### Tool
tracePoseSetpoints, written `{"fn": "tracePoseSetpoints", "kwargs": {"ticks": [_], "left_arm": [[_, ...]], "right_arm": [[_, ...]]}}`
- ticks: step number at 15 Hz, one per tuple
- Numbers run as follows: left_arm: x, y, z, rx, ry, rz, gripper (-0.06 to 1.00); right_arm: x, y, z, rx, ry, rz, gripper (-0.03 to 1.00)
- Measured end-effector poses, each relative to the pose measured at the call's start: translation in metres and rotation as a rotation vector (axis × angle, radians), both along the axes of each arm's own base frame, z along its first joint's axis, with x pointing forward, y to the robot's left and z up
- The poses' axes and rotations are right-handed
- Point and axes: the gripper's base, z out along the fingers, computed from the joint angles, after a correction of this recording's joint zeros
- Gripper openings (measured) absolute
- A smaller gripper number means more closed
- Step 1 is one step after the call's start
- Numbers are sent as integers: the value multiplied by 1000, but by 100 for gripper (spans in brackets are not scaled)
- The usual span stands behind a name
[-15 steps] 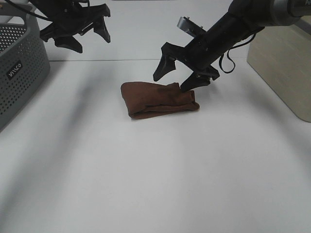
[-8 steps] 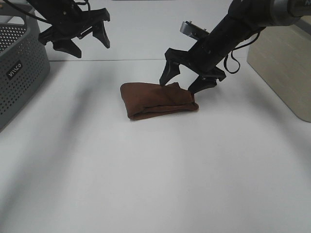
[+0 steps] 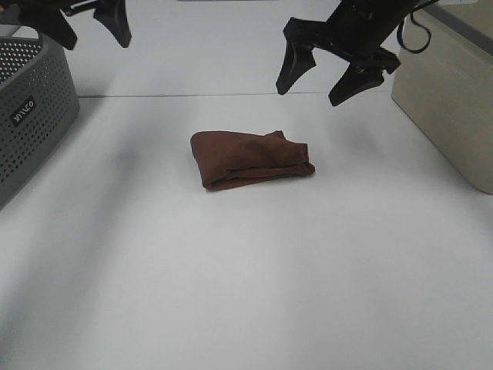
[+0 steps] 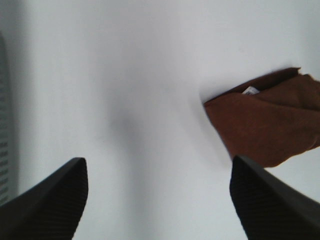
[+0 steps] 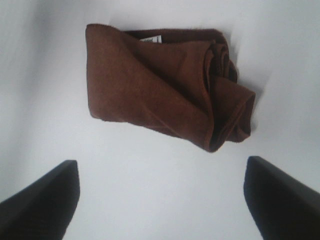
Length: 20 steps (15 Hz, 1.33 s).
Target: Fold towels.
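The dark reddish-brown towel (image 3: 250,159) lies folded in a loose bundle on the white table, in the middle. It shows whole in the right wrist view (image 5: 165,85), with its small white tag (image 5: 150,39) at one edge, and partly in the left wrist view (image 4: 267,125). My right gripper (image 3: 317,83) is open and empty, raised above and behind the towel's right end. My left gripper (image 3: 86,32) is open and empty, high at the far left, well apart from the towel.
A grey perforated basket (image 3: 31,116) stands at the left edge of the table. A beige box (image 3: 451,92) stands at the right. The white table (image 3: 246,277) spreads in front of the towel.
My right gripper has lifted off the towel's right end, rising up and back. My left gripper has also risen toward the far left. The towel stays put.
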Motion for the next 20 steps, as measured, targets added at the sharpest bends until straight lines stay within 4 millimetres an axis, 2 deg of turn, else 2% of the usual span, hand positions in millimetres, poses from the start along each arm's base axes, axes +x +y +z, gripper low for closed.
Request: {"fn": "tracePoseSetpoints", "kwargs": {"ticks": [3,4,5,7,9,10,13,16,19,20], "left_arm": [[-26,16,50,107,-91,5,74],[-54,26,82,133,-157,14,74],[-72,32,91,151,-169,17,74],[-109,43,92,187,-144,17,74],[-155,54,91,198,-123,16,74],[-168,57,90,199,-119,15,74],[-238,73,69,204,-94,13,74],[-301,87,39,189,-113,11,74],[-361,99,4,163,-162,13,74],[-386,105,-11,148,-218,19,74]], "right_arm": [[-23,-11,38,-62,21,7,84],[-35,-19,63,-99,-21,-13,84],[-43,-23,76,-113,-53,-26,84],[-67,-33,96,-144,-96,-34,84],[-98,-45,103,-181,-103,-34,84],[-107,-49,104,-192,-104,-34,84],[-167,-68,103,-230,-94,-37,84],[-224,-84,85,-225,-115,-46,84],[-277,-100,50,-236,-140,-56,84],[-303,-109,36,-248,-173,-53,84]]}}
